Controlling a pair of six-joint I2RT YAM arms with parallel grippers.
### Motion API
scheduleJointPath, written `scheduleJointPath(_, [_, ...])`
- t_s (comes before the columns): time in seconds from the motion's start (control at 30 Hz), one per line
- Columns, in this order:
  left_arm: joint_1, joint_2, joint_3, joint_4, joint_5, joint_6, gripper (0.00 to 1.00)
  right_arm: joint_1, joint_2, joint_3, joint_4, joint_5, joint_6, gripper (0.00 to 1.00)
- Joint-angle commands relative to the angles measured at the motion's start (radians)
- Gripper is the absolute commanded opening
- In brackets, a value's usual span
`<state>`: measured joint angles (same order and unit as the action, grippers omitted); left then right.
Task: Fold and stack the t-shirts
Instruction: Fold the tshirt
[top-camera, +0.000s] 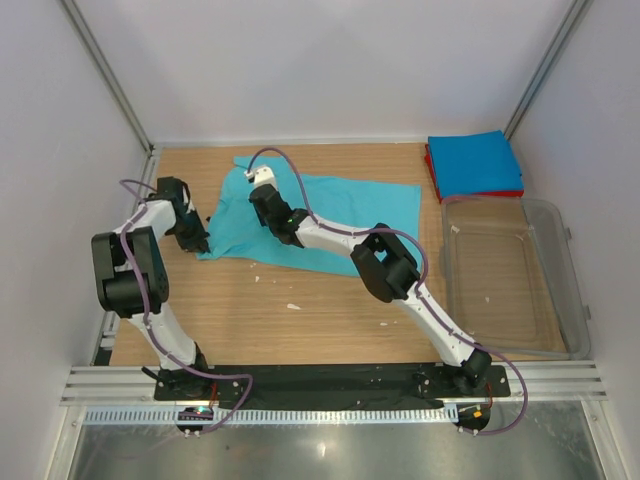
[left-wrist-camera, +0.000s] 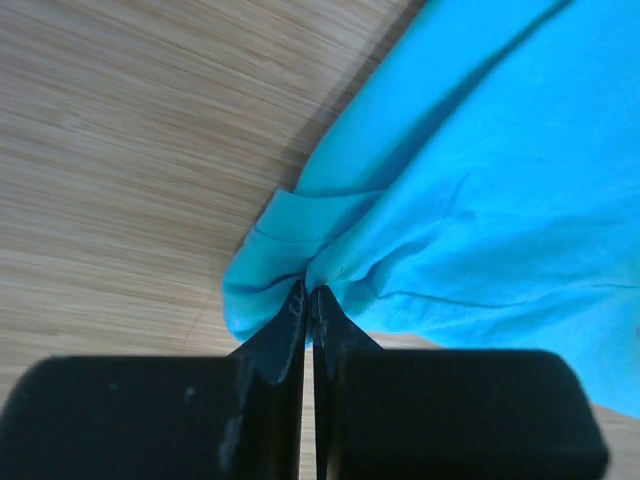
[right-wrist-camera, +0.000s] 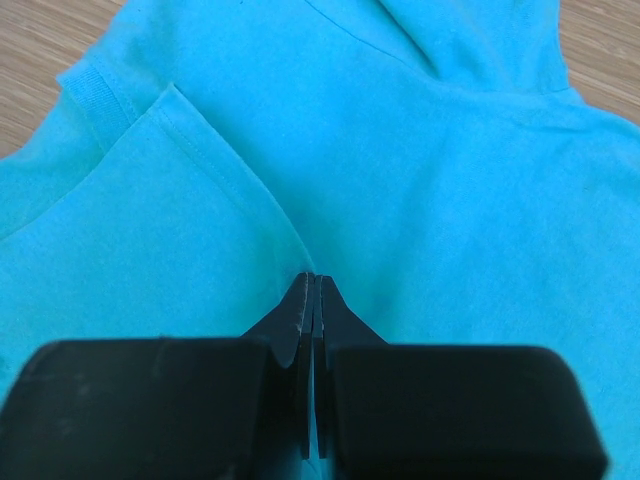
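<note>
The teal t-shirt lies spread near the desk's far edge, left of centre; the left end effector is pinched tight on its bunched near-left corner; the right end effector is closed on cloth at mid-shirt; the blue t-shirt lies folded on the red t-shirt in the far right corner.

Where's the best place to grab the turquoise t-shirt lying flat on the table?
Pinch the turquoise t-shirt at its near-left corner, coming from the left over the wooden table: there the hem bunches up and offers a free edge, while the middle lies flat.
</note>
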<state>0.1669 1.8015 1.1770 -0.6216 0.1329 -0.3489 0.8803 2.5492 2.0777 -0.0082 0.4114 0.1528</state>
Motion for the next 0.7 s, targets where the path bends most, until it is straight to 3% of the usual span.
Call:
scheduleJointPath(0.0, [-0.004, 0.001, 0.053, -0.036, -0.119, -0.004, 0.0, -0.007, -0.101, 0.002, 0.04, 0.015, 0.037, 0.01])
scheduleJointPath(0.23, [-0.041, -0.033, 0.098, -0.017, -0.229, -0.039, 0.0, -0.02, -0.107, -0.014, 0.047, 0.015, 0.059, 0.01])
scheduleJointPath(0.67, [-0.052, 0.091, 0.206, -0.043, -0.271, -0.044, 0.0, -0.033, -0.122, -0.105, 0.077, 0.041, 0.07, 0.01])
